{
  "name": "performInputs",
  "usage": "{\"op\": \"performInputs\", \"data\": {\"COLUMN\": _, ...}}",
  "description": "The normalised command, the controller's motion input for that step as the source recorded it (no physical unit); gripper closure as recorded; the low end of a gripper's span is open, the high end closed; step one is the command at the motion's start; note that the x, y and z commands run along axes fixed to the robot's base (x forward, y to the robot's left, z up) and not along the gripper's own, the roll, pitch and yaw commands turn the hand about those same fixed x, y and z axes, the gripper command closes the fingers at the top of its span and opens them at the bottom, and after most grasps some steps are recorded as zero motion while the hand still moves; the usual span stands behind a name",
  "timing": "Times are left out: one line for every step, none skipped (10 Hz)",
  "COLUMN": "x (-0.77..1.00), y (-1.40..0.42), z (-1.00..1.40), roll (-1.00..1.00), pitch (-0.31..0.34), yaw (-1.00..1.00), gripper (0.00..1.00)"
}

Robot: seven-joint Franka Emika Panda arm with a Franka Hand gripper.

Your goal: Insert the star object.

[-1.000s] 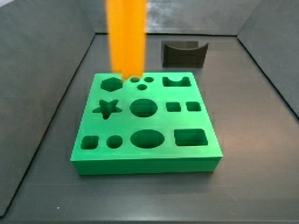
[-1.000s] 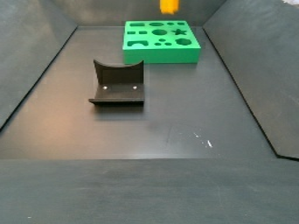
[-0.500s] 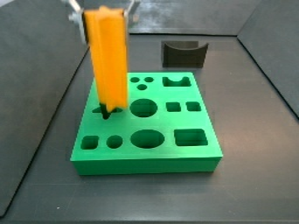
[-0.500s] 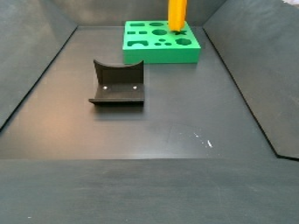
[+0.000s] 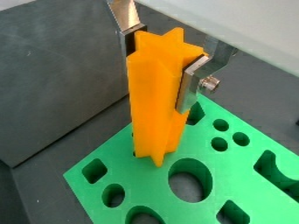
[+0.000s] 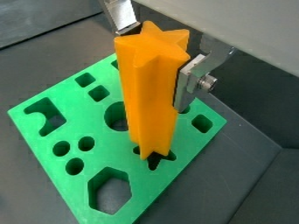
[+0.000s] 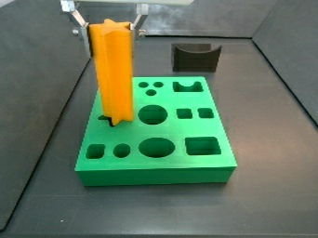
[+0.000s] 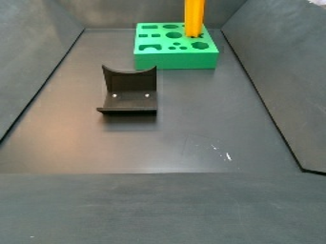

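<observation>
The star object (image 7: 113,70) is a tall orange ridged prism, standing about upright. Its lower end is at the mouth of the star-shaped hole on the left side of the green block (image 7: 155,173), and most of its length stands above the block. My gripper (image 7: 110,28) is shut on its upper part, one silver finger on each side. Both wrist views show the grip: the gripper (image 5: 160,63) (image 6: 156,52), the star object (image 5: 156,105) (image 6: 149,96) and the green block (image 5: 138,175) (image 6: 87,109). The far side view shows the star object (image 8: 193,17) on the block (image 8: 173,59).
The green block has several other holes: round, square, hexagonal and notched. The dark fixture (image 7: 195,56) (image 8: 128,91) stands on the dark floor apart from the block. Grey walls enclose the floor.
The gripper carried the star object from above the block's back-left corner forward and down to the star hole. Since half a second ago it has come down a little further.
</observation>
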Motion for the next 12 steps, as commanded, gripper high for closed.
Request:
{"op": "performInputs", "data": {"x": 0.00, "y": 0.00, "z": -0.21, "roll": 0.11, "pitch": 0.000, "yaw": 0.30, "gripper": 1.00}}
{"op": "performInputs", "data": {"x": -0.15, "y": 0.00, "z": -0.21, "roll": 0.12, "pitch": -0.059, "yaw": 0.31, "gripper": 1.00}}
{"op": "performInputs", "data": {"x": 0.00, "y": -0.03, "z": -0.09, "roll": 0.00, "pitch": -0.044, "yaw": 0.21, "gripper": 1.00}}
{"op": "performInputs", "data": {"x": 0.00, "y": 0.00, "z": -0.07, "roll": -0.01, "pitch": -0.040, "yaw": 0.08, "gripper": 1.00}}
{"op": "performInputs", "data": {"x": -0.09, "y": 0.00, "z": -0.16, "roll": 0.04, "pitch": -0.041, "yaw": 0.27, "gripper": 1.00}}
{"op": "performInputs", "data": {"x": -0.13, "y": 0.00, "z": -0.20, "roll": 0.11, "pitch": -0.044, "yaw": 0.41, "gripper": 1.00}}
{"op": "performInputs", "data": {"x": -0.07, "y": 0.00, "z": -0.19, "roll": 0.11, "pitch": -0.036, "yaw": 0.43, "gripper": 1.00}}
{"op": "performInputs", "data": {"x": -0.03, "y": 0.00, "z": -0.18, "roll": 0.14, "pitch": -0.006, "yaw": 0.45, "gripper": 1.00}}
{"op": "performInputs", "data": {"x": -0.04, "y": 0.00, "z": -0.15, "roll": 0.13, "pitch": 0.000, "yaw": 0.29, "gripper": 1.00}}
{"op": "performInputs", "data": {"x": 0.00, "y": 0.00, "z": -0.15, "roll": 0.13, "pitch": 0.000, "yaw": 0.17, "gripper": 1.00}}
{"op": "performInputs", "data": {"x": -0.07, "y": 0.00, "z": -0.14, "roll": 0.20, "pitch": 0.000, "yaw": 0.32, "gripper": 1.00}}
{"op": "performInputs", "data": {"x": -0.12, "y": 0.00, "z": -0.15, "roll": 0.16, "pitch": 0.000, "yaw": 0.36, "gripper": 1.00}}
